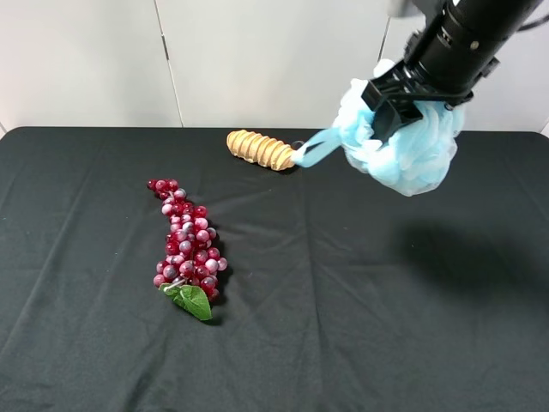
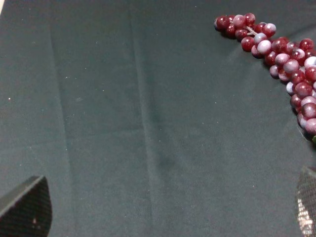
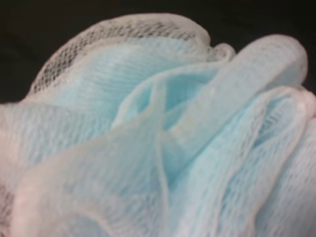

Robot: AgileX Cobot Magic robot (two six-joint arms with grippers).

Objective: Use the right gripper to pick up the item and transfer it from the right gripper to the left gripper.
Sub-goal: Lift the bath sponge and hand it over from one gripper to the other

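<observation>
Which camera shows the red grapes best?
The exterior high view: the whole grape bunch lies in sight, leaf included. The left wrist view catches only part of it. The right wrist view shows none, only the blue pouf.

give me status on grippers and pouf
Right gripper shut on pouf, held off table. Left gripper open, empty, by grapes. Way looks clear; tan piece lies farther back.

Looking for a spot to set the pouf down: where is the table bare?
Bare: the wide stretch from the grapes to the table's right edge, in front of the ribbed piece; also the strip left of the grapes. Crowded: back right, where the right pincer holds the pouf aloft near the ribbed piece.
</observation>
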